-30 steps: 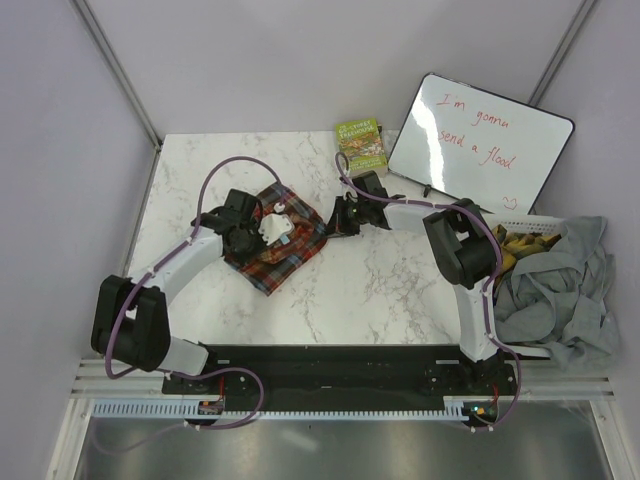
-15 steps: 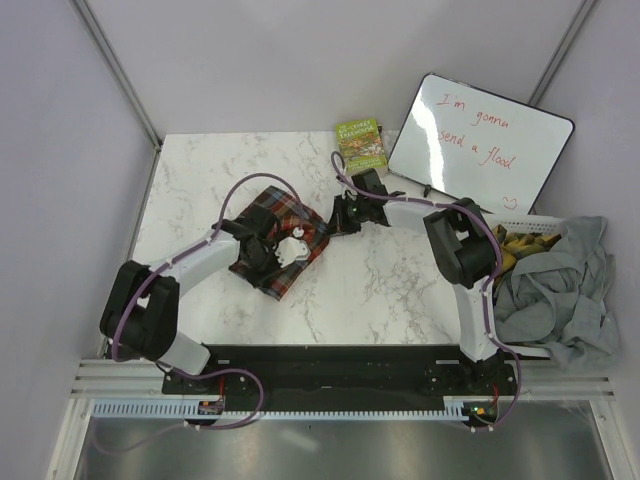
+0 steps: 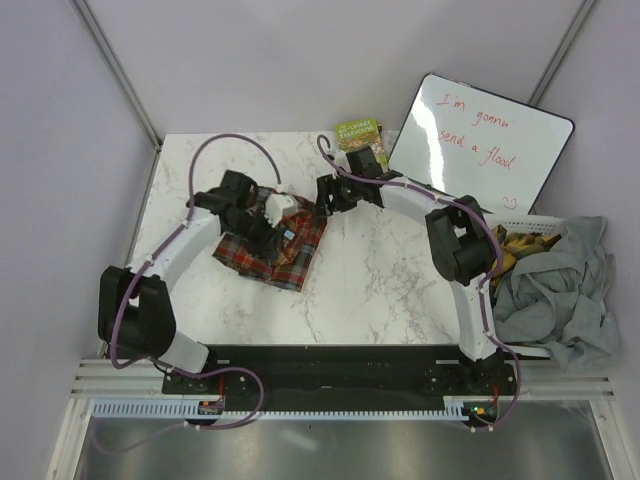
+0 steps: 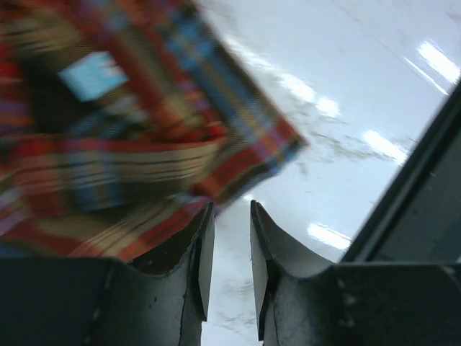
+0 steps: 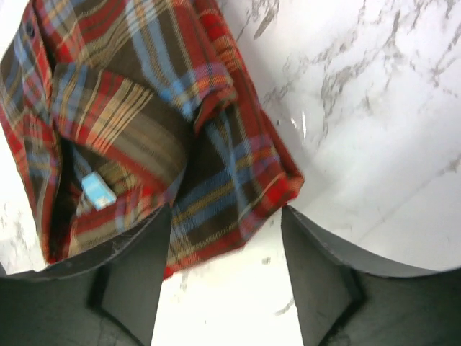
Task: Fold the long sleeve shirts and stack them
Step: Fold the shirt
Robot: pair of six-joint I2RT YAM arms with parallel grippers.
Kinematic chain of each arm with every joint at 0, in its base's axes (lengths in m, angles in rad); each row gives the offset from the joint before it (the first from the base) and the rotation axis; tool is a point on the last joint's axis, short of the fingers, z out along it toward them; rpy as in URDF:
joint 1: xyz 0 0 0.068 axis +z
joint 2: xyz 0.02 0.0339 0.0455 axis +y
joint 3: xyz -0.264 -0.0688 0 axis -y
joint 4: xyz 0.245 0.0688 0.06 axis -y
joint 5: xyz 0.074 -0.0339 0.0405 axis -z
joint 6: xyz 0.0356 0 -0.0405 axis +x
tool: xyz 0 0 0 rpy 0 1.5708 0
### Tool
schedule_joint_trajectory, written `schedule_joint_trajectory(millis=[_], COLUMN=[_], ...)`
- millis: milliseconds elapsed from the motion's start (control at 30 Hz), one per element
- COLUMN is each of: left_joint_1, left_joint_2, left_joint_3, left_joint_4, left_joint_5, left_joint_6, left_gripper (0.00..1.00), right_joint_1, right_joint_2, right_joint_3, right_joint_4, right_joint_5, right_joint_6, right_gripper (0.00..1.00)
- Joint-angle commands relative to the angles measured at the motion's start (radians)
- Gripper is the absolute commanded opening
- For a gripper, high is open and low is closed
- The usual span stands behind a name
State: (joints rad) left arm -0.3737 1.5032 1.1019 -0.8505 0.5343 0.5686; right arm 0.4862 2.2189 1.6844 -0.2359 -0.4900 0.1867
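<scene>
lying on the counter (image 3: 400, 290), left of centre, the plaid shirt (image 3: 270, 245) looks roughly folded. right claw (image 5: 225, 210) spread wide over its edge, empty; left claw (image 4: 232, 216) narrowly parted, empty. next move likely calls for gripping a loose edge to square the fold.

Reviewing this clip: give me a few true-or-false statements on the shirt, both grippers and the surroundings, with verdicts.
1. The plaid shirt lies as a compact folded bundle on the marble table. True.
2. The right gripper is clamped shut on the shirt. False: its jaws stand wide apart, with the shirt's corner lying loose beyond them.
3. The whiteboard is blank. False: it carries red handwriting.
4. Grey clothes are heaped at the table's right side, next to a basket. True.
5. The left gripper pinches a fold of cloth. False: its jaws stand narrowly apart, and bare table shows through the gap.
</scene>
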Motion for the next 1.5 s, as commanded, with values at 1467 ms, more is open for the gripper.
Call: schedule_joint_trajectory(millis=[1467], left_joint_1=[0.449], left_joint_2=[0.208], left_joint_3=[0.128], left_joint_4=[0.139], left_joint_5=[0.001], left_joint_6=[-0.213], left_gripper=[0.48], right_joint_1=[0.051], right_joint_2=[-0.176], right_joint_3=[-0.282], right_joint_4=[-0.324], right_joint_5=[-0.124], right_joint_6=[-0.102], right_gripper=[0.5])
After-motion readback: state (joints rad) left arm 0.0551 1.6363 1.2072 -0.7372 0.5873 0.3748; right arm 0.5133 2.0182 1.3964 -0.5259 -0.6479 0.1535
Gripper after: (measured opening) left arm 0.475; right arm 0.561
